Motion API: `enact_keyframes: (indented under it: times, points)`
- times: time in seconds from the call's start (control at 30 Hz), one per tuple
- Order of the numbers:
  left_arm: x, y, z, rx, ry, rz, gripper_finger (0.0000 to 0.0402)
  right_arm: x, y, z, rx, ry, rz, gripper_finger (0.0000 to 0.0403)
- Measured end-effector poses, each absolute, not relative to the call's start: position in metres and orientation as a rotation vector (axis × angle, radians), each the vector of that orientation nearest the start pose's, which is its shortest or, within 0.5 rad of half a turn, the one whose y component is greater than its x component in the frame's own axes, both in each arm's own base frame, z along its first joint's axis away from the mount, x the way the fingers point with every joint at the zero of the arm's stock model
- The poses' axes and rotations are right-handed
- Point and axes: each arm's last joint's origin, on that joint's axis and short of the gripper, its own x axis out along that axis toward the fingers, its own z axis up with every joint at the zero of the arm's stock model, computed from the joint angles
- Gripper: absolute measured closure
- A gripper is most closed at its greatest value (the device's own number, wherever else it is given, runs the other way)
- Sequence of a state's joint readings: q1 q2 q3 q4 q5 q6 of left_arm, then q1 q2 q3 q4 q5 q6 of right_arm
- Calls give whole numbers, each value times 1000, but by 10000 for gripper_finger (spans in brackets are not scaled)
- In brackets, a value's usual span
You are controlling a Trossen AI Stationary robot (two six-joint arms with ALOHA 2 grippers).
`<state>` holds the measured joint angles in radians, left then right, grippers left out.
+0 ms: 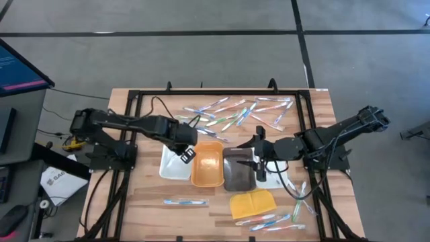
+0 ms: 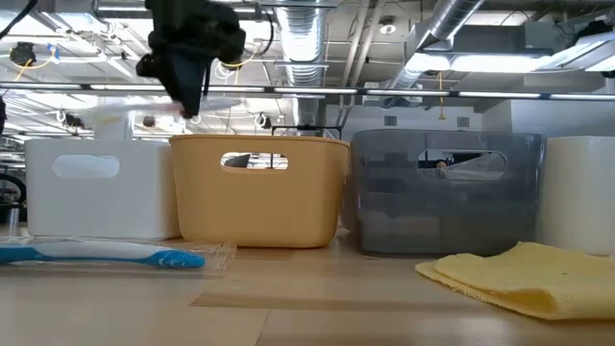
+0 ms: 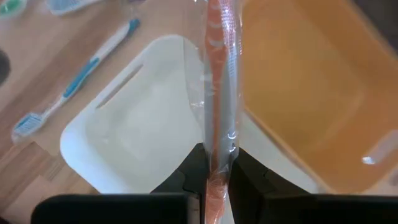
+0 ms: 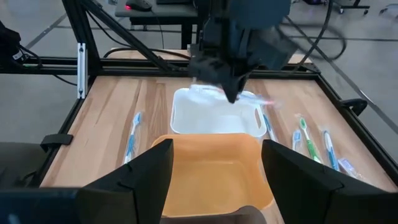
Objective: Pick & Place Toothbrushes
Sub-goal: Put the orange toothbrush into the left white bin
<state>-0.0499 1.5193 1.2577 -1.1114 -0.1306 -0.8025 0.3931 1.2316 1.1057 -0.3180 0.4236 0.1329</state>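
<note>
Left pincer [image 3: 214,171] clamped on wrapped orange toothbrush [image 3: 219,93] above white tray [image 3: 143,130], right pincer [image 4: 214,168] spread open over grey tray [image 4: 211,162]

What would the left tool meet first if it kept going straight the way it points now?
Probably the white tray: the left tool, shut on an orange toothbrush, points down near the rim it shares with the orange tray. Depth is unclear.

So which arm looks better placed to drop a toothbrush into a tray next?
The left. Its gripper holds an orange toothbrush above the white tray and orange tray; the right gripper is open.
</note>
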Motion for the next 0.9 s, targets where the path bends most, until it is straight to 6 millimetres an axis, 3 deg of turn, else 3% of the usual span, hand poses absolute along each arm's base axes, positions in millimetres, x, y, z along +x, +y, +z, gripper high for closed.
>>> enact_keyframes:
  times: [0.27,0.9]
  points:
    - [276,-5,242,-543,1337,648,388,252,91,341,-45,405,-57,163]
    - [278,-17,240,-528,1348,592,388,251,91,340,-25,415,-62,163]
